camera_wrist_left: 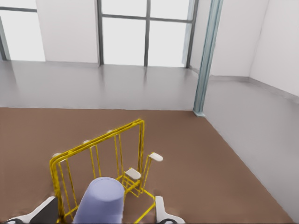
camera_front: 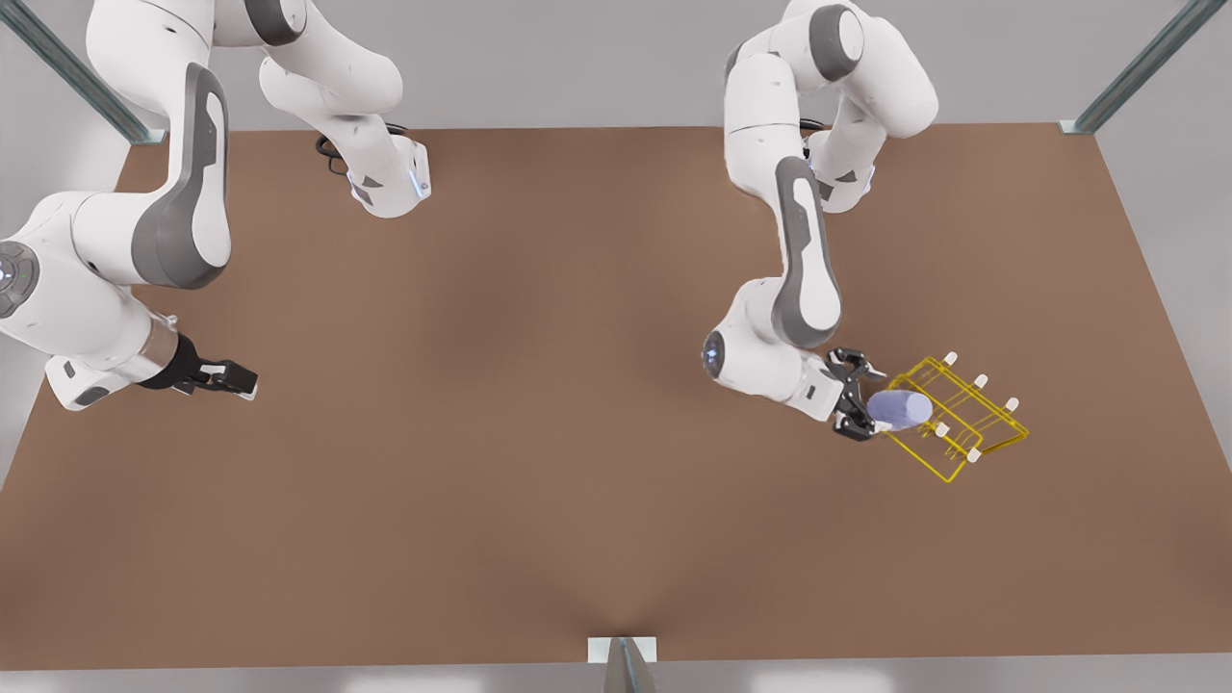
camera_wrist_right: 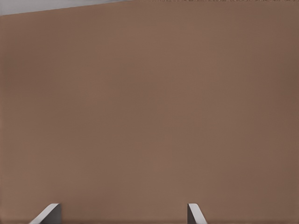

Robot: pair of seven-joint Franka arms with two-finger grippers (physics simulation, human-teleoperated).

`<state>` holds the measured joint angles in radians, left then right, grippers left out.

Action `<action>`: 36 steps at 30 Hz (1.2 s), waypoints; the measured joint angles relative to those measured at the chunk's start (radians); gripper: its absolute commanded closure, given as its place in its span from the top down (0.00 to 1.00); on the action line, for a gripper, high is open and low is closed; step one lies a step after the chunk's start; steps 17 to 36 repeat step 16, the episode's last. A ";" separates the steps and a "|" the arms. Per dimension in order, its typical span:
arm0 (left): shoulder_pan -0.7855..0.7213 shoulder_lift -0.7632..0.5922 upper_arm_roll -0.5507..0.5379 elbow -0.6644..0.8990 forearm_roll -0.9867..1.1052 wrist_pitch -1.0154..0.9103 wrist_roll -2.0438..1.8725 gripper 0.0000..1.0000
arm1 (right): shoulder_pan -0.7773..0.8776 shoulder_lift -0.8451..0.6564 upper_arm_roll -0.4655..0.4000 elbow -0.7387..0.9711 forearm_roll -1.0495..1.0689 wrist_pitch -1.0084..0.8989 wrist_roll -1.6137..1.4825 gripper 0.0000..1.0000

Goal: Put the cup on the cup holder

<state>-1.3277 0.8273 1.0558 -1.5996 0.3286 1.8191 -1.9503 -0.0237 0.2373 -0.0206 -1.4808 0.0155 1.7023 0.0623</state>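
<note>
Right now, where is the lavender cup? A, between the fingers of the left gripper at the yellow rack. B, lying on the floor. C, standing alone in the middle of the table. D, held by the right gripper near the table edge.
A: the cup sits between the fingers of the left gripper, tipped over the yellow cup holder; the right gripper waits open above bare table.

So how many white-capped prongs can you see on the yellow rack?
5 on the cup holder: three along its far edge, two along its near edge in the front view. The cup may hide more.
</note>
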 measured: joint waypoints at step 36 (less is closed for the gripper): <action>0.953 -0.546 -0.979 0.273 -0.348 -0.518 1.265 1.00 | 0.001 0.000 0.000 -0.001 0.001 -0.001 -0.002 1.00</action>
